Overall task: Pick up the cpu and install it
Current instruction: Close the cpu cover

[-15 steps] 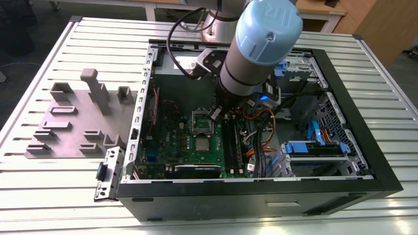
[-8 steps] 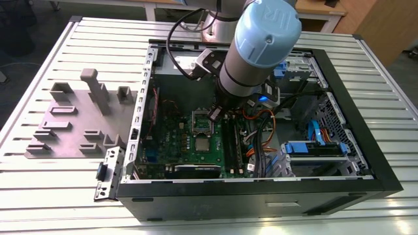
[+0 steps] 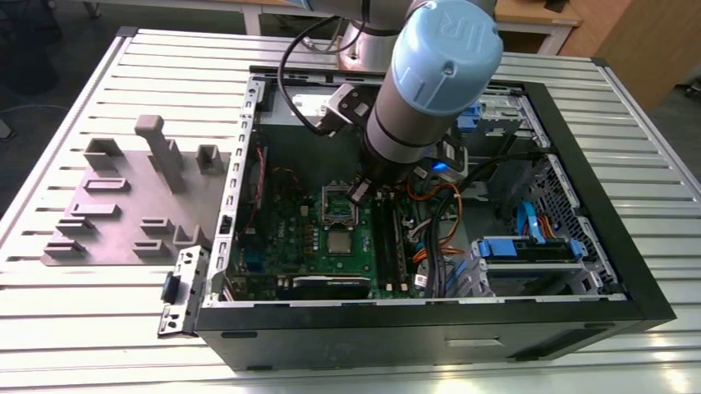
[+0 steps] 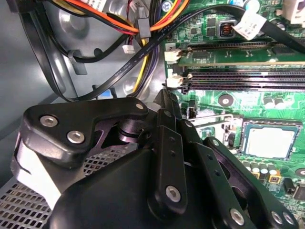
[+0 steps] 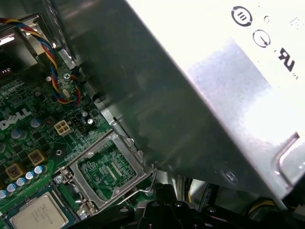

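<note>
The cpu (image 3: pixel 341 244) is a small silver square lying flat in its socket on the green motherboard (image 3: pixel 287 246); it also shows in both wrist views (image 4: pixel 269 141) (image 5: pixel 39 217). The socket's shiny metal frame (image 5: pixel 107 169) is swung open beside it. My gripper (image 3: pixel 359 194) hangs inside the case just above that open frame, a short way from the cpu. In the second wrist view its black fingers (image 4: pixel 167 124) run together to a narrow tip, shut, with nothing seen between them. The thin wire lever (image 5: pixel 148 187) ends right at the tip; I cannot tell whether they touch.
The open black computer case (image 3: pixel 438 328) stands on a slatted metal table (image 3: pixel 121 328). Bundled cables (image 4: pixel 133 28) and memory slots (image 4: pixel 238 78) lie close to the gripper. A metal box (image 5: pixel 214 95) looms beside the socket. A grey plate with slotted blocks (image 3: pixel 121 205) lies at the exterior view's left.
</note>
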`<action>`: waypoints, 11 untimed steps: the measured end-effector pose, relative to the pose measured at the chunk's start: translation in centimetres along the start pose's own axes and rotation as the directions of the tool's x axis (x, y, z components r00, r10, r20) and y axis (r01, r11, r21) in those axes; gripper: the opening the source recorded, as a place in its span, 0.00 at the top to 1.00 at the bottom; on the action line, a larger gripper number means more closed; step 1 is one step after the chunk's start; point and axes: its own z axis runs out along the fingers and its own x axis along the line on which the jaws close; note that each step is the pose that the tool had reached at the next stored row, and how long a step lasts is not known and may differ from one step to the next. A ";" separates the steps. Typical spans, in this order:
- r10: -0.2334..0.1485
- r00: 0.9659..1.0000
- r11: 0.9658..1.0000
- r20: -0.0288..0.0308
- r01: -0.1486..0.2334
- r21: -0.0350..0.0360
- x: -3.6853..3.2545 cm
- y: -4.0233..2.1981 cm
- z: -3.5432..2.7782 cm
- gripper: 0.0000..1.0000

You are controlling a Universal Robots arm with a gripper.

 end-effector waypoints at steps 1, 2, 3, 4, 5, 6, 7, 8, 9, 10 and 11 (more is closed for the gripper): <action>0.000 1.000 1.000 0.000 0.000 0.000 0.01 0.00 0.03 0.89; 0.000 1.000 1.000 0.000 0.000 0.000 0.02 -0.01 0.07 0.89; 0.000 1.000 1.000 0.000 0.000 0.000 0.02 -0.01 0.08 0.89; 0.000 1.000 1.000 0.000 0.000 0.000 0.03 -0.01 0.08 0.89; 0.000 1.000 1.000 0.000 0.000 0.000 0.04 0.01 0.08 0.89; 0.000 1.000 1.000 0.000 0.000 0.000 0.05 0.02 0.10 0.89; 0.000 1.000 1.000 0.000 0.000 0.000 0.07 0.04 0.10 0.89; 0.000 1.000 1.000 0.000 0.000 0.000 0.08 0.06 0.10 0.89; 0.000 1.000 1.000 0.000 0.000 0.000 0.10 0.09 0.11 0.89; 0.000 1.000 1.000 0.000 0.000 0.000 0.12 0.11 0.11 0.89; 0.000 1.000 1.000 0.000 0.000 0.000 0.13 0.13 0.11 0.89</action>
